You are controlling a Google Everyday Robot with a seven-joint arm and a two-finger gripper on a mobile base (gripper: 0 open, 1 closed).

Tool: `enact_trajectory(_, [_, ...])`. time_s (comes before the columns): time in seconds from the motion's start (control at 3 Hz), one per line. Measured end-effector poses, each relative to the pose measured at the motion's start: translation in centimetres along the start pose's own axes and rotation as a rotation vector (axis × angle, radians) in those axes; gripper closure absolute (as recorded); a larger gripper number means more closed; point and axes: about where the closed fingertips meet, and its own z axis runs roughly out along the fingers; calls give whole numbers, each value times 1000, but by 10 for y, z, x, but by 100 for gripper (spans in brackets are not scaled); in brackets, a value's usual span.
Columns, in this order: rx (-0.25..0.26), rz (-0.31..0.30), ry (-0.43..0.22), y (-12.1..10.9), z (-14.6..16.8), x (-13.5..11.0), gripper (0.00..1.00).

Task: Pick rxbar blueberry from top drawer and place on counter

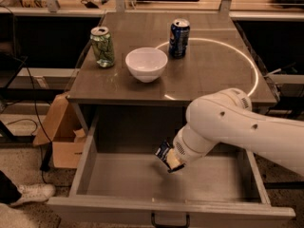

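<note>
The top drawer (86, 161) stands pulled out below the counter (216, 72). My gripper (174, 162) reaches into the drawer from the right, at the end of the bulky white arm (237, 127). It is shut on the rxbar blueberry (163, 152), a small dark navy wrapper with white text. The bar hangs tilted, just above the grey drawer floor near its middle. The arm hides the right part of the drawer.
On the counter stand a green can (103, 46) at the left, a white bowl (146, 64) in the middle and a blue soda can (179, 37) behind it. A cardboard box (61, 134) and a shoe (29, 194) are on the floor to the left.
</note>
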Motion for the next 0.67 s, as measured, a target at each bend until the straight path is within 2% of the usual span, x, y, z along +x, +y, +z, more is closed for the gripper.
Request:
enact_trajectory(0.33, [-28,-64,-44,6,-41,9,100])
enact_trajectory(0.67, [-24,-68,-40,4,-48,7,100])
